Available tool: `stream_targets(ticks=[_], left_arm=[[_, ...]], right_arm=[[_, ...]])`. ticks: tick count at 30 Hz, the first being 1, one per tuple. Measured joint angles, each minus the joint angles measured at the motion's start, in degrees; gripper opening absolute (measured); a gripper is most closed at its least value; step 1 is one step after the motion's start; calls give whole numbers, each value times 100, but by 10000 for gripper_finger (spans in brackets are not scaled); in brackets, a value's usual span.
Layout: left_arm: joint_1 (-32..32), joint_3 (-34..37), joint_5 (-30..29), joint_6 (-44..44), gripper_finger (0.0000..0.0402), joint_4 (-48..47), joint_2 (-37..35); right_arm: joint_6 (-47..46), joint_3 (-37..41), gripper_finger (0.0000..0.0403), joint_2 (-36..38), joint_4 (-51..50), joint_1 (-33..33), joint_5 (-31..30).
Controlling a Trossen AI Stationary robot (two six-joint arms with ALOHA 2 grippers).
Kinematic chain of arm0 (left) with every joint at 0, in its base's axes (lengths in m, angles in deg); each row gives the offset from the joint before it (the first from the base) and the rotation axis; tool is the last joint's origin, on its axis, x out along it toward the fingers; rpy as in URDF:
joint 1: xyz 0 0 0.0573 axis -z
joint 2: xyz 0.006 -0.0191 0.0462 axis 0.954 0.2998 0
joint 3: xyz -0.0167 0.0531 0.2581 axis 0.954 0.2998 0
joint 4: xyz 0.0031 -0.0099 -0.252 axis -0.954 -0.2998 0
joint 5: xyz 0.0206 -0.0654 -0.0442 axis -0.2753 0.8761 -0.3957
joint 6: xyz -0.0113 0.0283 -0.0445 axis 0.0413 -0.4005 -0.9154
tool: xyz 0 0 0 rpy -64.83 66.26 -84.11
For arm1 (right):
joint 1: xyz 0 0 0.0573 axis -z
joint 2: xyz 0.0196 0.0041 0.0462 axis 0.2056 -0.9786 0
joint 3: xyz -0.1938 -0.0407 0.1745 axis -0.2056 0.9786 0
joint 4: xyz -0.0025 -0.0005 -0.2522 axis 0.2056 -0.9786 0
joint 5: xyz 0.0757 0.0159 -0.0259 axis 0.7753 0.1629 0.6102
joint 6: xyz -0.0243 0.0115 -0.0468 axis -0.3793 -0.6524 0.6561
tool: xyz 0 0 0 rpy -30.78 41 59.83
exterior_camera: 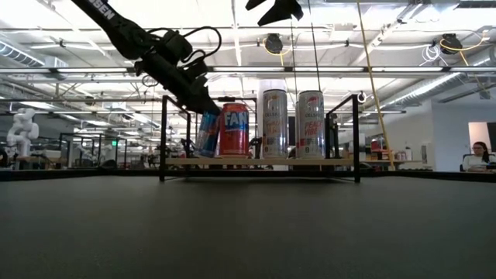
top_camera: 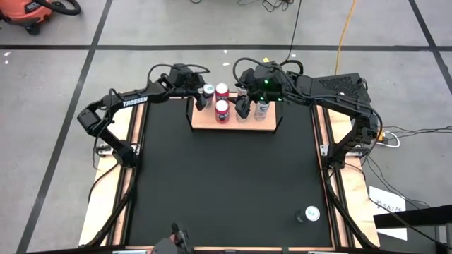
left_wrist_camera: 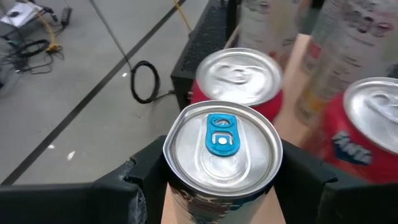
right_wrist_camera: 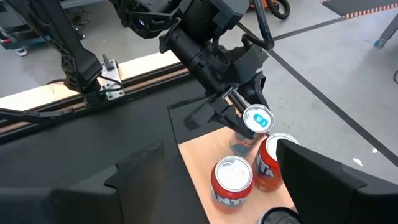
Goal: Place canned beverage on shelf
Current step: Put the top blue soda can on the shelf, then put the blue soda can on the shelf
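From above, we are seeing the left gripper (top_camera: 205, 94) clamping a blue-tabbed can (top_camera: 208, 90) at the left end of the shelf (top_camera: 244, 125), which is sitting at the table's far edge. Two red cans (top_camera: 222, 107) are standing just beside it. The right gripper (top_camera: 244, 106) is hanging over the shelf's right half near two tall pale cans (top_camera: 262, 107); its fingers are parted most of the way. A lone can (top_camera: 311, 213) is resting near the table's front right.

At table height, we are watching the blue-tabbed can (exterior_camera: 207, 133) tilting against a red can (exterior_camera: 235, 129), its base at the shelf board (exterior_camera: 260, 161).

Through the left wrist, the fingers (left_wrist_camera: 134, 186) are pressing both sides of the blue-tabbed can (left_wrist_camera: 221, 154).

Through the right wrist, we are seeing the left gripper (right_wrist_camera: 239, 109) gripping the can (right_wrist_camera: 257, 120) over the shelf (right_wrist_camera: 199, 162).
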Motion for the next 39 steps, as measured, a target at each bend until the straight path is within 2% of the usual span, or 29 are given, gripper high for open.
stream_targets(ticks=[9,13,25,28,32,39], left_arm=[[-77,-2,-114,-15,309,0,-9],[-79,-2,-110,-24,331,-59,-58],[-86,-148,-113,-39,333,-139,-857],[-75,-292,-106,-369,333,-405,-1127],[-3,-538,-95,-885,333,-860,-1615],[617,-551,-234,-898,333,-1841,-2604]], right_arm=[[-4,2,297,0,0,0,0],[-47,2,297,0,0,0,0],[-110,2,297,0,248,0,-2],[-393,2,297,3,166,-1,-26],[-1014,9,297,111,-439,-6,-37],[-2099,7,290,360,-2240,-536,-498]])
